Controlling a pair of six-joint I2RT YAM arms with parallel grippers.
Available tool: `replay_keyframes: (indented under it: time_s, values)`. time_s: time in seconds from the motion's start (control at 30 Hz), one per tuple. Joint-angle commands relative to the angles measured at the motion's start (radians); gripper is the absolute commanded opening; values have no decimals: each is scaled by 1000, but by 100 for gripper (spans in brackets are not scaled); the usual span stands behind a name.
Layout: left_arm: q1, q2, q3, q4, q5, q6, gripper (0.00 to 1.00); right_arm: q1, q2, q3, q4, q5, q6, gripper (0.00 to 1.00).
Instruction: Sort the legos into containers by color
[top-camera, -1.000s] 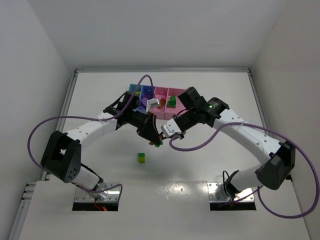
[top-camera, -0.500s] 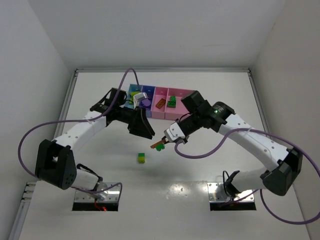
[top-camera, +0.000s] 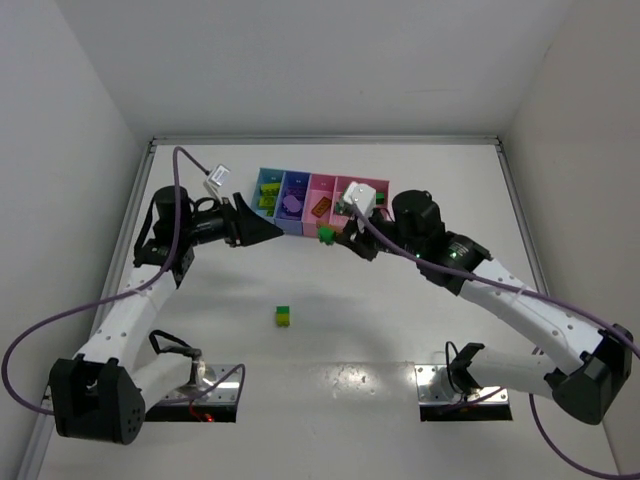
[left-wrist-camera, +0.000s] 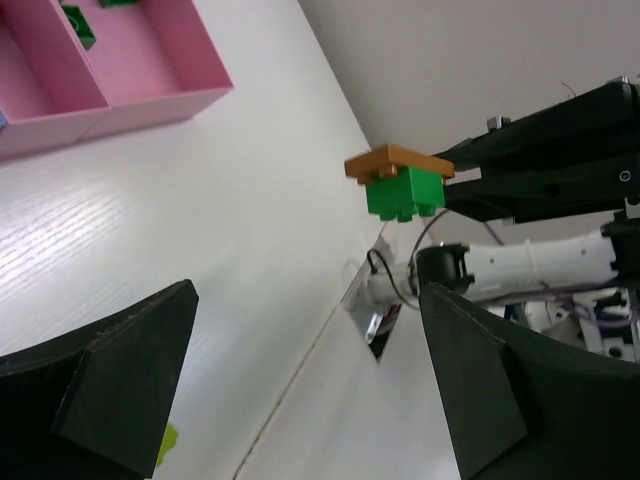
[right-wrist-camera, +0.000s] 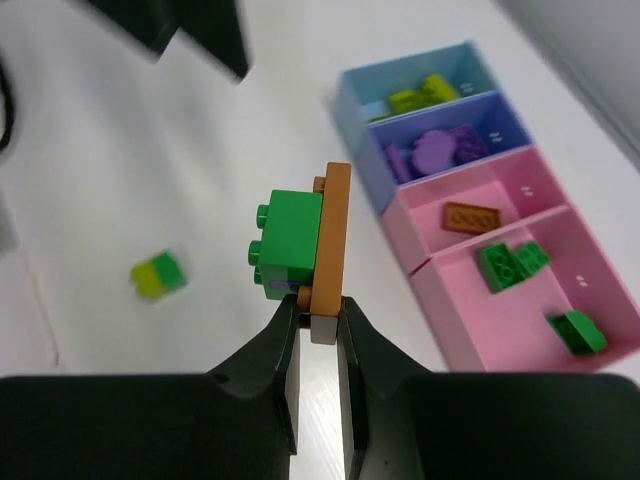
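Nearest the arm bases, a green-and-yellow pair (top-camera: 284, 316) of legos lies alone on the table (top-camera: 400, 330), not yet split or sorted. Beyond it, the right fingers (right-wrist-camera: 285, 345) are clamped together on the lower edge of an orange plate (right-wrist-camera: 331, 235), held on edge with a green brick (right-wrist-camera: 290, 243) stuck to its left face. Gripping only the plate leaves the green brick exposed, probably so the other arm can pull it off. The left fingers (left-wrist-camera: 120, 365) stand wide apart and empty, well to the left, facing the held piece across a stretch of bare table.

Farthest back is the row of containers (right-wrist-camera: 400, 232). The light blue bin (right-wrist-camera: 460, 65) holds yellow-green bricks, the blue bin (right-wrist-camera: 500, 120) purple ones, the narrow pink bin (right-wrist-camera: 520, 190) one orange plate and the wide pink bin (right-wrist-camera: 600, 270) green bricks. The held piece hangs just in front of the pink bins; while the two colours are joined, I judge it cannot go into either.
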Motion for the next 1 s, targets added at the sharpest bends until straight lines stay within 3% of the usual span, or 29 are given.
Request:
replay_keyframes:
  time_s: [0.0,0.13,0.43,0.8,0.97]
  values:
    - [-50,-12,-9,164,-174,-215,100,-4,20,28,219,264,269,0]
    - [-59,53,-22,284,-199,-324,96,7,89,81,265,362,335,0]
    - [-68,146,-2,483,-188,-465,91,45,109,71,359,289,327,0]
    - [-120,193,20,609,-130,-571,88,67,173,90,409,278,327,0]
    - [-130,204,30,629,-119,-591,78,76,204,108,409,278,346,0]
